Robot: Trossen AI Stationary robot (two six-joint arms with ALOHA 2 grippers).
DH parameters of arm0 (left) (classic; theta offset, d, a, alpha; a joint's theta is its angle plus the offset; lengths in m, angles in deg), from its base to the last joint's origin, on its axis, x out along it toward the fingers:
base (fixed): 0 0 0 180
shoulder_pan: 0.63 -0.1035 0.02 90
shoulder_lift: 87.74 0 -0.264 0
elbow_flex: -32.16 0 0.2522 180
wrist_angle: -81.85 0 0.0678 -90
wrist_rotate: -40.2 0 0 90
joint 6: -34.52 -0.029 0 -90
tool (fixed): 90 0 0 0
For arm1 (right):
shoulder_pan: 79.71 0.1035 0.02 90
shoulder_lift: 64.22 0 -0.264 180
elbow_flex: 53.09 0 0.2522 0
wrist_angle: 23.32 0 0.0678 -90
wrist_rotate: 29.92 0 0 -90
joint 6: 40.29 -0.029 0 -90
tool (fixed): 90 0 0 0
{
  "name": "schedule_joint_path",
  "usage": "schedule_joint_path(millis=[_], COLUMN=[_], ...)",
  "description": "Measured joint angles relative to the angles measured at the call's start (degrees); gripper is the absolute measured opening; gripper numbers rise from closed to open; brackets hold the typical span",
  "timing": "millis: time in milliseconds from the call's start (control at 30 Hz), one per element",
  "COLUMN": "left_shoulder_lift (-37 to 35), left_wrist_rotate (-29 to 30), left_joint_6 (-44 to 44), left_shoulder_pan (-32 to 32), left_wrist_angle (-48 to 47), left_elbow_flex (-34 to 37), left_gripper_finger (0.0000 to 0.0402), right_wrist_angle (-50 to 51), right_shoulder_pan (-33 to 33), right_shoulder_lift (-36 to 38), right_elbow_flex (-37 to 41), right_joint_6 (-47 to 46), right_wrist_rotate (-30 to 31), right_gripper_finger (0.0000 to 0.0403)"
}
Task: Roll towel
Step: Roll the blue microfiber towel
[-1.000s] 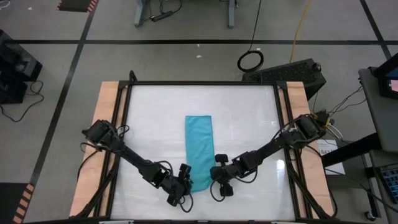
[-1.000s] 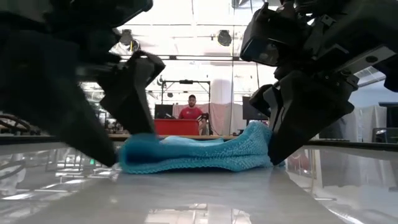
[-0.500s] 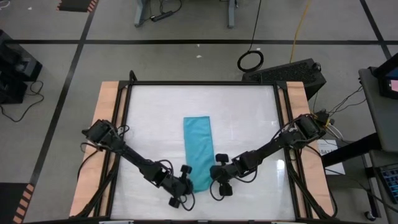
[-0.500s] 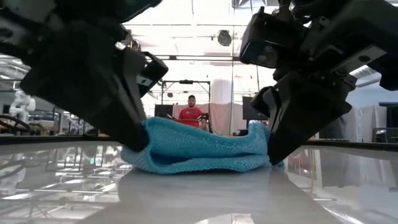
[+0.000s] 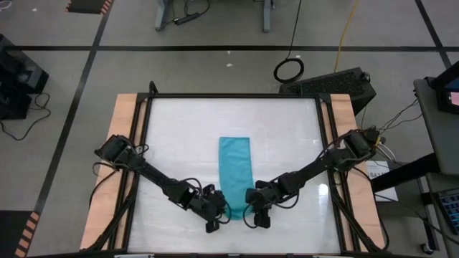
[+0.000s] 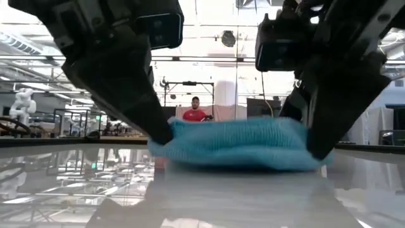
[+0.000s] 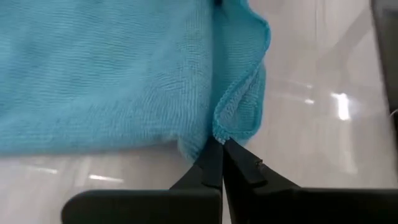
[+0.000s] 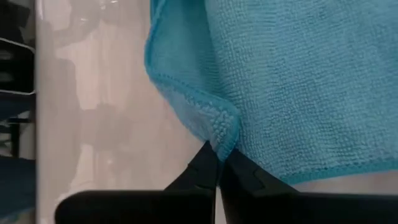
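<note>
The white table [image 5: 280, 136] fills the middle of the high view, with wooden strips along its left and right sides. The towel [image 5: 235, 168] lies near the centre of the table as a long narrow strip, its near end lifted off the surface and folded over itself. The left gripper [image 7: 219, 144] is pinched tight on the near left corner of the towel. The right gripper [image 8: 219, 155] is clamped on the near right corner. In the low view a person [image 6: 193, 111] stands far behind the table.
</note>
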Motion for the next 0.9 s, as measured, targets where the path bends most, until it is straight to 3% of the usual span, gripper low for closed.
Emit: schedule_joint_path(millis=[200, 500, 600, 767, 900], left_shoulder_lift=[-1.4, -1.4, -1.4, -1.4, -1.4], left_wrist_rotate=[-2.1, -5.2, -5.2, -6.7, -15.7], left_joint_6=[5.3, 9.4, 9.6, 7.2, 2.0], left_shoulder_pan=[-2.1, -4.2, -4.6, -5.6, -5.3], left_wrist_angle=[-0.4, -0.1, -0.8, -2.1, 3.0], left_elbow_flex=[0.0, 0.0, 0.0, 0.0, 0.0], left_gripper_finger=[0.0001, 0.0, 0.0, 0.0001, 0.0031], right_wrist_angle=[2.1, 10.9, 12.3, 12.6, 8.2], right_shoulder_pan=[-0.1, 1.2, 2.8, 5.4, 7.0], right_shoulder_lift=[3.3, 9.4, 10.0, 8.3, 7.4], right_elbow_flex=[0.0, 0.0, -0.1, 0.4, 3.2], right_joint_6=[-2.5, 0.3, 2.0, 1.7, -1.3], right_wrist_rotate=[-1.5, 6.6, 9.0, 7.5, 8.1], right_gripper_finger=[0.0016, 0.0165, 0.0194, 0.0188, 0.0158])
